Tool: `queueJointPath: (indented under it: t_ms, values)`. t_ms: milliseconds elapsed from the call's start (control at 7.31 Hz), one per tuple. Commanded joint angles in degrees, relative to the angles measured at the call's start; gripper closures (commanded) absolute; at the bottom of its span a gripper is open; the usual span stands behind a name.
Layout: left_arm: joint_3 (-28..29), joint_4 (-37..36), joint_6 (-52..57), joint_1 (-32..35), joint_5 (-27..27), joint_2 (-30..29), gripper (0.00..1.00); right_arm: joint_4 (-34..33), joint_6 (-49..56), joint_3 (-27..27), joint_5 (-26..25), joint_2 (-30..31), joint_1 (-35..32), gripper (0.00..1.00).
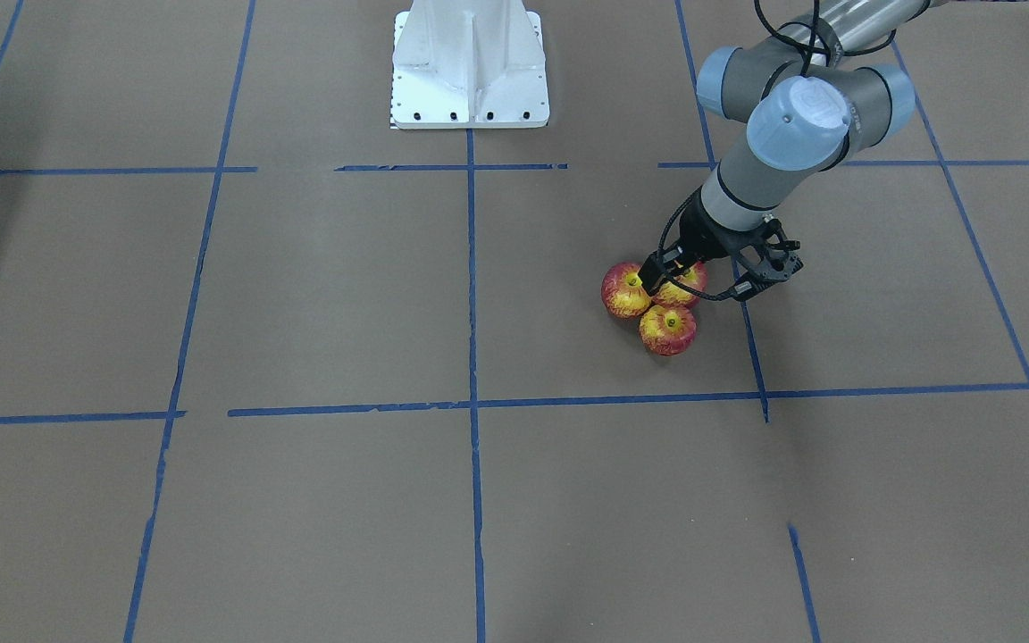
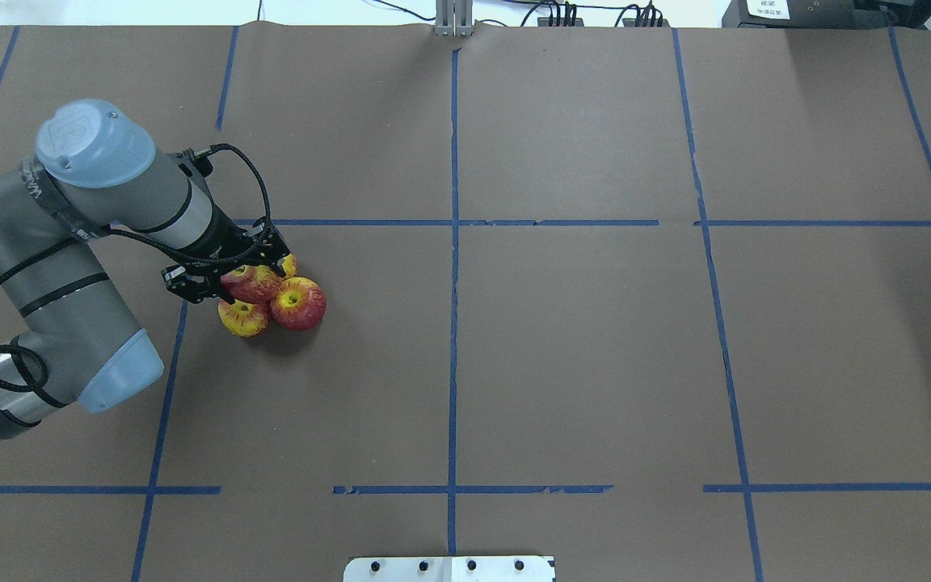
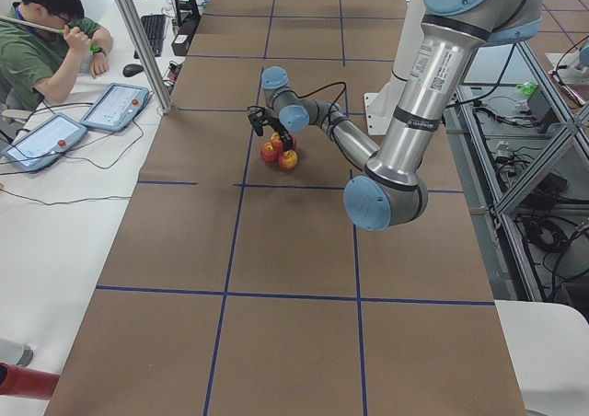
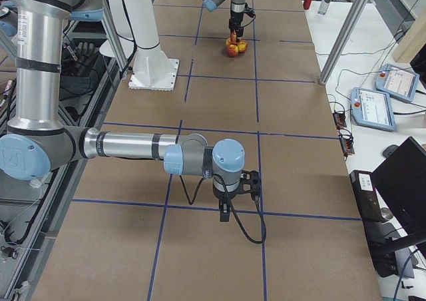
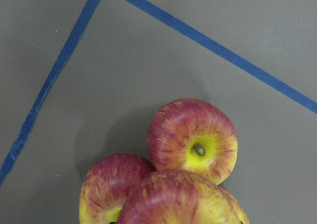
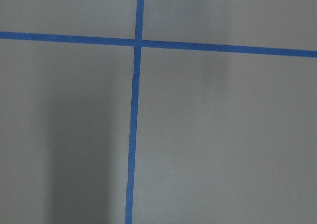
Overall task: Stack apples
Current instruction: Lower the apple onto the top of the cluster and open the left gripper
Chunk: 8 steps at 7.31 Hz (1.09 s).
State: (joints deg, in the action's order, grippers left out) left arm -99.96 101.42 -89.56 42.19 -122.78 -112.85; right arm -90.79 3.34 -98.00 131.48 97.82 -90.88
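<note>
While the left gripper point(image 2: 233, 279) hangs low over the pile, its jaws flank the top apple point(image 2: 259, 284), one on each side. Cannot tell if they pinch it or stand just off it. The top apple sits between the jaws and rests on the three lower apples point(image 2: 243, 318), which are packed together, touching, directly under the jaws on the brown table paper point(image 2: 595, 364). One lower apple pokes out beside the jaws with its yellow stem dimple up. One is mostly hidden behind a finger. In the left wrist view the top apple fills the bottom edge, with two lower ones beyond it. Blue tape lines point(image 2: 452, 364) run near the pile, none touching it. The right gripper point(image 4: 229, 208) points down over the paper, well apart from the apples. Only the side view shows it, and its jaws stand wide open. Its wrist view shows just paper and crossing tape.
</note>
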Motion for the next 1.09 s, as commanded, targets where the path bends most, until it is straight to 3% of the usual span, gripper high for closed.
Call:
queueJointPath:
  t_ms: [0,274,684,958]
  values:
    - [-0.1,0.0,0.1,0.0,0.0,0.0,0.16,0.0,0.0,0.0,0.0,0.0,0.0,0.00]
    - [-0.1,0.0,0.0,0.0,0.1,0.0,0.02,0.0,0.0,0.0,0.0,0.0,0.0,0.00]
    - [-1.0,-0.1,0.4,1.6,0.3,0.1,0.01,0.0,0.0,0.0,0.0,0.0,0.0,0.00]
    - [-5.1,-0.7,1.1,6.1,0.3,0.5,0.01,0.0,0.0,0.0,0.0,0.0,0.0,0.00]
